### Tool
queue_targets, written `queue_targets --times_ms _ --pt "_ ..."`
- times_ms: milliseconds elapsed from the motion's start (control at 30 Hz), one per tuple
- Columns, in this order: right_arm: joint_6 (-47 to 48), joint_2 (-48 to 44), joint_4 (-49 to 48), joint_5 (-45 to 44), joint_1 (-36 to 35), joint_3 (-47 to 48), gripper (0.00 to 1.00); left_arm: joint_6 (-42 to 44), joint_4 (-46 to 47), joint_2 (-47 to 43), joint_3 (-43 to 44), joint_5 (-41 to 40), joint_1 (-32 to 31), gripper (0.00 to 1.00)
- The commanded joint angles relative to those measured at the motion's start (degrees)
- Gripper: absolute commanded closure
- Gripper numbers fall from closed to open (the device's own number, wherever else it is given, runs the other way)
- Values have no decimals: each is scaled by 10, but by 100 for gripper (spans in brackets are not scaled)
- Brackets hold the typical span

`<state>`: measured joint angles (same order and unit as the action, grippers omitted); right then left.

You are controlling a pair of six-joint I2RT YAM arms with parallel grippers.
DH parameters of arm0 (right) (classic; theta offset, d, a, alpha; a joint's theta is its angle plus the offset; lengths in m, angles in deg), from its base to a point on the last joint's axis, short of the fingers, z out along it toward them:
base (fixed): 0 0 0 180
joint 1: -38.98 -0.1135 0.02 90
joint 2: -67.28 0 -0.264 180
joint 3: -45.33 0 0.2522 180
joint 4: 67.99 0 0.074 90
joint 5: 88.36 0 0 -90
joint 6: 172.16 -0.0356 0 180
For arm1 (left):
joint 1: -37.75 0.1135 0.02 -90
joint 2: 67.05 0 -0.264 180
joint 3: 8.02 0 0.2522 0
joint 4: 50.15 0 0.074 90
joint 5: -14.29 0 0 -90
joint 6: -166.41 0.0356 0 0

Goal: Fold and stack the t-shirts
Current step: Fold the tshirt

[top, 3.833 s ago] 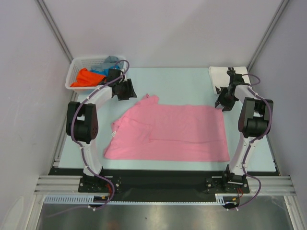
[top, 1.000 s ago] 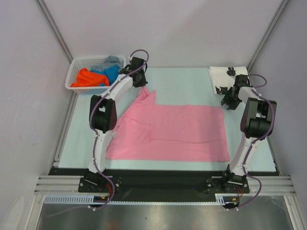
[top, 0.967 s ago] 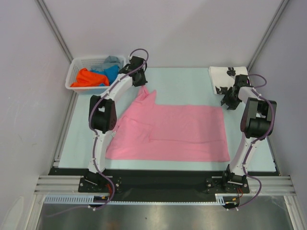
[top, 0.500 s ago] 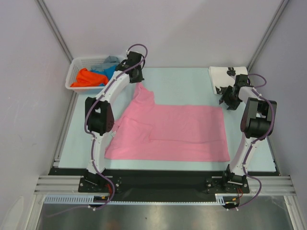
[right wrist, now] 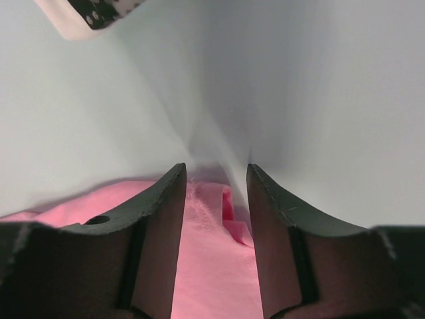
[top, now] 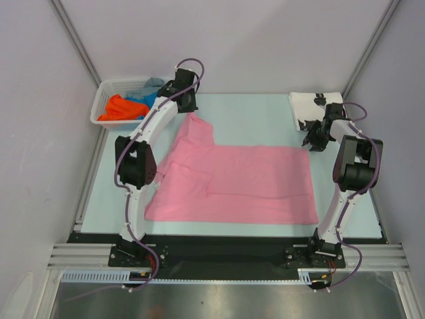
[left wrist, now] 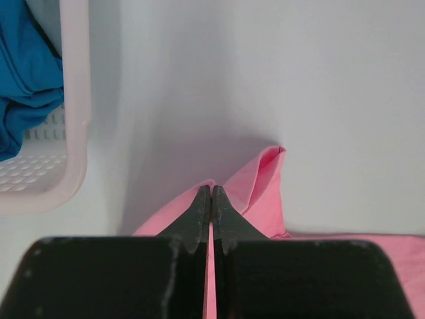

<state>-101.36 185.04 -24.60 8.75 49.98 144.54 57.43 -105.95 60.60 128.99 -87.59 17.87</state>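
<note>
Folding barely begun: pink t-shirt (top: 232,183) flat on counter (top: 252,116), sleeve clamped in left pincer (left wrist: 211,189), corner between parted jaws of right pincer (right wrist: 216,174), white t-shirt (top: 309,106) folded just beyond, more t-shirts (top: 119,106) in basket (top: 101,100) beside left pincer.

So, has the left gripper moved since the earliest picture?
Yes. The left gripper, shut on the pink t-shirt, has moved up the view: from level with the near rim of the basket to alongside its right wall.

High rear overview; two close wrist views, pink t-shirt (top: 246,183) probably common.
</note>
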Motion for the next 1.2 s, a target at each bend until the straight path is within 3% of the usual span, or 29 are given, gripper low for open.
queue_targets --times_ms 0,267,400,500,600,633,833,1167 --pt "7 -7 3 28 2 -9 54 23 3 -57 33 -7 -3 100" --pt "-3 7 4 33 1 -13 56 15 -2 -67 26 17 -3 100" --pt "-16 18 -7 33 1 -5 62 13 -3 -72 25 20 -3 100" --pt "-23 17 -26 20 3 -3 73 13 -4 -75 25 14 -3 100" --pt "-24 17 -43 26 3 7 89 19 -9 -74 24 2 -2 100" --pt "-26 18 -51 25 3 13 100 23 -10 -75 24 -2 -2 99" --pt "-15 1 -73 22 4 21 100 29 -16 -84 18 -22 2 100" --pt "-3 -69 -137 13 7 -45 100 15 -20 -109 -7 -15 8 99"
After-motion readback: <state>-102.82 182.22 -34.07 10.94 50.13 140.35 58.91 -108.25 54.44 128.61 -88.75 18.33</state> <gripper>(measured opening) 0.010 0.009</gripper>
